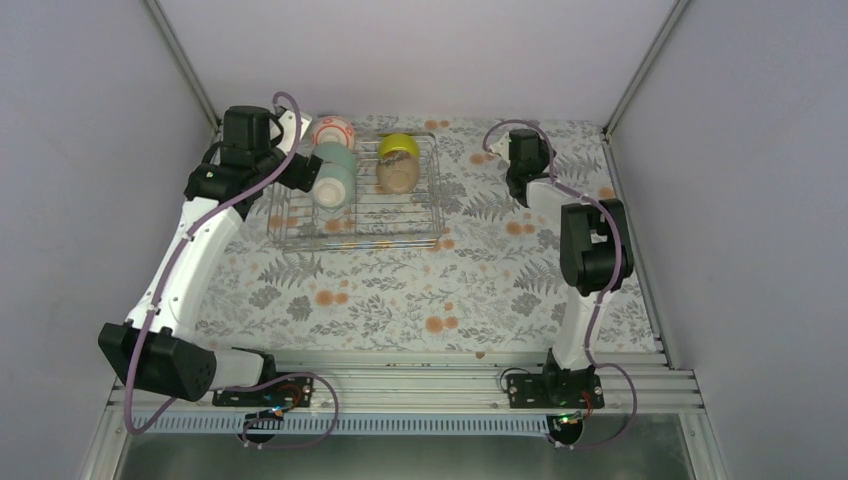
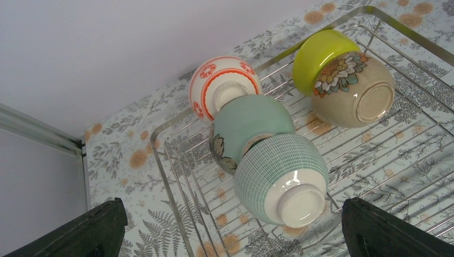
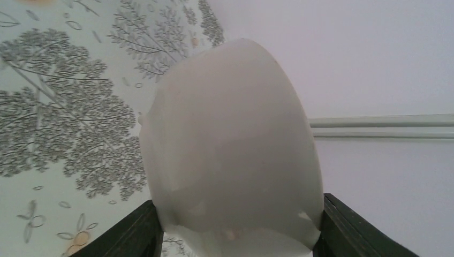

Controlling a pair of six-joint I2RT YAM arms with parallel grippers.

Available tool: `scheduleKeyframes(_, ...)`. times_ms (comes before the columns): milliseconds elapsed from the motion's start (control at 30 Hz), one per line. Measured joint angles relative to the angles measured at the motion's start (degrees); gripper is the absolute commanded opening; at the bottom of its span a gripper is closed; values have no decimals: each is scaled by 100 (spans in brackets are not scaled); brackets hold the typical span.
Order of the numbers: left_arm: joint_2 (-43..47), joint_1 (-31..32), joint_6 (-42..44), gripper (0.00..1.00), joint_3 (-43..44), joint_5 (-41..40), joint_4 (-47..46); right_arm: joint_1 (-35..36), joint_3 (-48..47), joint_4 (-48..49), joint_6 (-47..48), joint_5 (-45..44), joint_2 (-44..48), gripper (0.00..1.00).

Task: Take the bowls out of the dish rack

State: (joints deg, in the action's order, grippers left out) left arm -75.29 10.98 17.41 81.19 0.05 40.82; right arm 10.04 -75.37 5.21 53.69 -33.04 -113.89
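The dish rack (image 1: 395, 218) lies lengthwise across the surface, upper centre. Its bowls (image 1: 335, 185) rest on their sides, feet facing down-frame. Left jaws gape beside them; right jaws grip a plain white bowl (image 3: 230, 139).

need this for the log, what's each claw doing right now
left claw: open, holding nothing
right claw: closed on a white bowl

text check | nothing readable anywhere tbh | bowls (image 2: 281, 179) just have floral and grid patterns | tabletop (image 1: 400, 300) cloth is only a fern and flower print
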Motion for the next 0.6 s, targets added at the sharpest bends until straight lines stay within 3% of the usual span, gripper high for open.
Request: scheduleKeyframes(600,4,0,7,100,-94,68,7,92,225,444,369,-455,-439,41)
